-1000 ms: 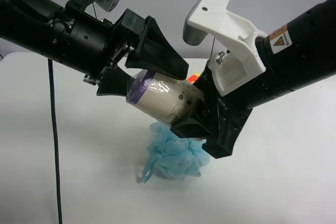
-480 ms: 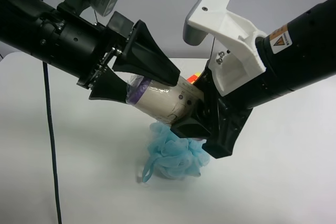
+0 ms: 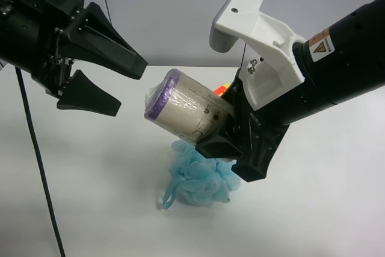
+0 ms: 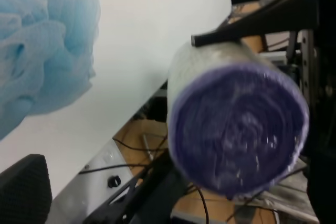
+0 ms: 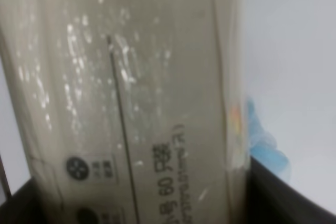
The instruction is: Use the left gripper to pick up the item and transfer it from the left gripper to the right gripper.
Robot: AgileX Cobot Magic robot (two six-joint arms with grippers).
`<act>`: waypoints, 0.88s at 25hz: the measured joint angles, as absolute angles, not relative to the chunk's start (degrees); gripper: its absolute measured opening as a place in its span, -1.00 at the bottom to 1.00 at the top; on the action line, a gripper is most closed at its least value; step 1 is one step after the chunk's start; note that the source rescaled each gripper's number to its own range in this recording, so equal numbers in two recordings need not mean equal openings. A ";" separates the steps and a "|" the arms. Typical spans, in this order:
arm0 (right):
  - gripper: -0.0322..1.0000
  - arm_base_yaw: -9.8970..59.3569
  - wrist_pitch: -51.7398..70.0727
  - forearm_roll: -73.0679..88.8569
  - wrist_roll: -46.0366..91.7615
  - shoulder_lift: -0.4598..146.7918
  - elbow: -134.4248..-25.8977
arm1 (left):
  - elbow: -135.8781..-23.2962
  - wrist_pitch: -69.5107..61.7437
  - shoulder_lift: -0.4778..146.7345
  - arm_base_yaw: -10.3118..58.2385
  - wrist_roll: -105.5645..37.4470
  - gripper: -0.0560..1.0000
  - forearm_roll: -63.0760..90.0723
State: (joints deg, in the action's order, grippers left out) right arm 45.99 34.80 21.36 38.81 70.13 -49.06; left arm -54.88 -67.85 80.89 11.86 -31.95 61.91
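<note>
The item, a cream-white cylinder with purple ends, hangs tilted above the table. My right gripper, on the arm with the white bracket, is shut on its far end. The right wrist view shows its wrapped side with black marks filling the frame. My left gripper, on the all-black arm, is open and empty, a short way off the item's near purple end. The left wrist view shows that purple end facing the camera, with one right finger lying along the item's side.
A blue mesh bath pouf lies on the white table right under the item; it also shows in the left wrist view. A sliver of the multicoloured cube peeks out behind the item.
My left gripper has opened, let go of the item's purple end and drawn back away from it. The right gripper keeps holding the item in the same place.
</note>
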 joint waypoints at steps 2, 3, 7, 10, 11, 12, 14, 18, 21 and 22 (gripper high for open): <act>-0.92 45.99 34.80 21.36 38.81 70.13 -49.06 | -54.88 -68.74 80.74 9.18 -33.22 0.98 61.88; -0.92 45.99 34.80 21.36 38.81 70.13 -49.06 | -54.88 -68.84 80.50 7.84 -33.47 0.98 61.59; -0.92 45.99 34.80 21.36 38.81 70.13 -49.06 | -54.88 -68.83 77.15 3.56 -35.07 0.98 60.31; -0.92 45.99 34.80 21.36 38.81 70.13 -49.06 | -54.88 -68.83 72.76 0.79 -36.55 0.98 57.04; -0.92 45.99 34.80 21.36 38.81 70.13 -49.06 | -54.88 -68.83 70.90 0.00 -36.61 0.98 55.27; -0.92 45.99 34.80 21.36 38.81 70.13 -49.06 | -54.88 -68.83 68.93 -0.63 -36.63 0.98 53.55; -0.92 45.99 34.80 21.34 38.81 70.13 -49.06 | -54.88 -68.88 64.97 -1.69 -36.63 0.98 49.12; -0.92 45.99 34.80 21.23 38.81 70.13 -49.06 | -54.88 -69.06 55.46 -2.02 -35.65 0.98 41.41; -0.92 45.99 34.80 21.23 38.81 70.13 -49.06 | -54.88 -69.30 47.98 -2.02 -33.37 0.98 35.52; -0.92 45.99 34.80 21.23 38.81 70.13 -49.06 | -54.88 -69.30 45.82 -2.02 -32.18 0.98 33.52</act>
State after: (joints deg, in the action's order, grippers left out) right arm 45.99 34.80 21.23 38.81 70.13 -49.06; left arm -54.88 -69.30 45.82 -2.02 -32.18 33.52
